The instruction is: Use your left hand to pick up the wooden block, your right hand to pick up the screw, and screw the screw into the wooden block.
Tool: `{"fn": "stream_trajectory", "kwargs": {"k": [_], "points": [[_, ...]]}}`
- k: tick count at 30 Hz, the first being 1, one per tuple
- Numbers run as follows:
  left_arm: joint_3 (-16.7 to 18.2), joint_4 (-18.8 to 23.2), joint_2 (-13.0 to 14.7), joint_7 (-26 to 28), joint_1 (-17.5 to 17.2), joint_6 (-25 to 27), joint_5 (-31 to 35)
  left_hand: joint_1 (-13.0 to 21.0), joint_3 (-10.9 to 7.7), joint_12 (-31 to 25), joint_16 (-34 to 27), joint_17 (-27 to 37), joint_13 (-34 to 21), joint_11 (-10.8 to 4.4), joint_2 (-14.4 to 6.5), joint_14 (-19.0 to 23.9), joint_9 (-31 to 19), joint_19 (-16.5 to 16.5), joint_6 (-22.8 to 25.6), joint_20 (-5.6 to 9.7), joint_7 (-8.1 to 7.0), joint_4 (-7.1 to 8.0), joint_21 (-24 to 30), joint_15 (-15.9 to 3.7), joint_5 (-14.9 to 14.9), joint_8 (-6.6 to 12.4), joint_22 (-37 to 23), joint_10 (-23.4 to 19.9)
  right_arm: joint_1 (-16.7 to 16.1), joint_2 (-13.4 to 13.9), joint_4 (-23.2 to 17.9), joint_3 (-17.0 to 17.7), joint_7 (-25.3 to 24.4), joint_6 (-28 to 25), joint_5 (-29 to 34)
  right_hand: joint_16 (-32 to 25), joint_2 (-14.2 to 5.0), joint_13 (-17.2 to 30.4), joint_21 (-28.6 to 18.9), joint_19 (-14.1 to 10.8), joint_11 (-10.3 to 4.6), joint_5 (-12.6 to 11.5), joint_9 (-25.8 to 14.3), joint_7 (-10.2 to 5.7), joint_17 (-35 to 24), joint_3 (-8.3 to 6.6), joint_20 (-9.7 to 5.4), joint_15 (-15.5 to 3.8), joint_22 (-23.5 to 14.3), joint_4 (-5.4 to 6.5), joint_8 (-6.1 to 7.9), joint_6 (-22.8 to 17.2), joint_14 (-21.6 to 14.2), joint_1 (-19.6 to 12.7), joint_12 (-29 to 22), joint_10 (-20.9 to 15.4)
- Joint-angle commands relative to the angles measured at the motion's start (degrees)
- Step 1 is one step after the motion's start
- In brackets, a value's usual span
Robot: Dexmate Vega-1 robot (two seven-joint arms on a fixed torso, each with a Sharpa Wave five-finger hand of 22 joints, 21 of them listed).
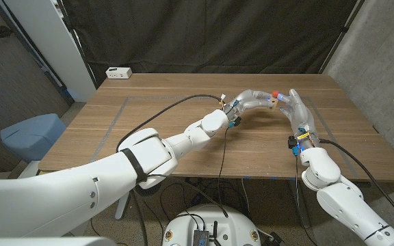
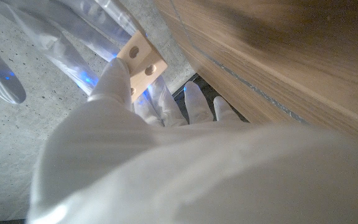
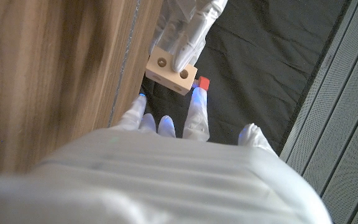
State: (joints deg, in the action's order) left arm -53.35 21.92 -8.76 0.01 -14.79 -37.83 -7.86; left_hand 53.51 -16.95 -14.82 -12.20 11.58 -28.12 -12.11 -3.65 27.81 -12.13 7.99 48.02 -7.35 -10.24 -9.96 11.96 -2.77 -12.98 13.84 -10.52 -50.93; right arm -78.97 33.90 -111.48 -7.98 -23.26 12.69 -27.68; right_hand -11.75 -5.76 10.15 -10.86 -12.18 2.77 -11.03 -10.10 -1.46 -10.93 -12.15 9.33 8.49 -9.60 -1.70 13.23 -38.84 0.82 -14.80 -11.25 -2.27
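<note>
The wooden block [image 1: 271,103] is a small pale piece with round holes [image 2: 142,62], lifted above the table's far right part. My left hand [image 1: 250,101] grips it from the left, fingers wrapped over its face [image 3: 169,70]. My right hand [image 1: 297,111] meets it from the right and pinches the screw [image 1: 276,93], whose red head [image 3: 203,83] sits right against the block's end. The screw's shank is hidden between the fingertips and the block. In the left wrist view the right hand's fingers [image 2: 67,43] lie close behind the block.
A white power strip [image 1: 118,72] lies at the table's far left corner. Tape lines mark a rectangle on the wooden table [image 1: 156,113]. A blue-grey chair [image 1: 33,133] stands off the table's left side. Black curtain hangs behind.
</note>
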Motion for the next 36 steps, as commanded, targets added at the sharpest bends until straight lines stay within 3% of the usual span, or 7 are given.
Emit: {"fn": "stream_trajectory", "kwargs": {"k": [1, 21, 36], "points": [[-0.20, 0.00, -0.14, -0.12, 0.07, 0.04, 0.10, 0.30, -1.38, -0.47, -0.07, 0.26, -5.18, -0.08, -1.28, 0.64, -0.11, 0.41, 5.51, 0.02, 1.44, 1.25, 0.16, -3.25, -0.31, 0.53, -0.17, -0.72, -0.76, -0.01, -0.21, 0.38, 0.37, 0.64, 0.00, -0.12, -0.49, 0.14, -0.24, -0.54, -0.14, -0.39, -0.17, -0.36, -0.11, -0.39, -0.05, -0.02, -0.12, -0.15, 0.28, -1.09, -0.49, 0.03, -0.27, -0.68], [-0.15, 0.18, 0.13, -0.06, -0.21, -0.81, 0.31, 0.22, -1.44, -0.47, -0.02, 0.24, -5.16, -0.08, -1.35, 0.65, -0.11, 0.38, 5.62, 0.12, 1.47, 1.32, 0.14, -3.19, -0.35, 0.59, -0.17, -0.75, -1.60, -0.62, -0.43, 0.84, -0.46, 0.89, 0.62, -0.06, -0.71, 0.14, -0.14, -0.52, -0.31, -0.44, -0.18, -0.47, -0.09, -0.65, 0.04, -0.12, -0.12, -0.34, 0.27, -2.90, -0.71, 0.01, -0.25, -1.42], [0.01, 0.60, 0.49, -0.09, -0.73, -2.35, 0.68, 0.29, -1.44, -0.49, 0.01, 0.23, -5.17, -0.09, -1.26, 0.63, -0.11, 0.37, 5.56, 0.14, 1.53, 1.23, 0.12, -3.26, -0.35, 0.57, -0.17, -0.77, -2.67, -0.59, -1.36, 2.18, -2.13, 0.03, 2.02, 0.06, -0.71, 0.15, -0.09, -0.58, 0.28, -0.43, -0.21, -1.13, -0.07, -0.86, 0.13, 0.01, -0.12, -0.60, -1.22, -0.85, -0.77, 0.01, 0.15, -1.02]]}}
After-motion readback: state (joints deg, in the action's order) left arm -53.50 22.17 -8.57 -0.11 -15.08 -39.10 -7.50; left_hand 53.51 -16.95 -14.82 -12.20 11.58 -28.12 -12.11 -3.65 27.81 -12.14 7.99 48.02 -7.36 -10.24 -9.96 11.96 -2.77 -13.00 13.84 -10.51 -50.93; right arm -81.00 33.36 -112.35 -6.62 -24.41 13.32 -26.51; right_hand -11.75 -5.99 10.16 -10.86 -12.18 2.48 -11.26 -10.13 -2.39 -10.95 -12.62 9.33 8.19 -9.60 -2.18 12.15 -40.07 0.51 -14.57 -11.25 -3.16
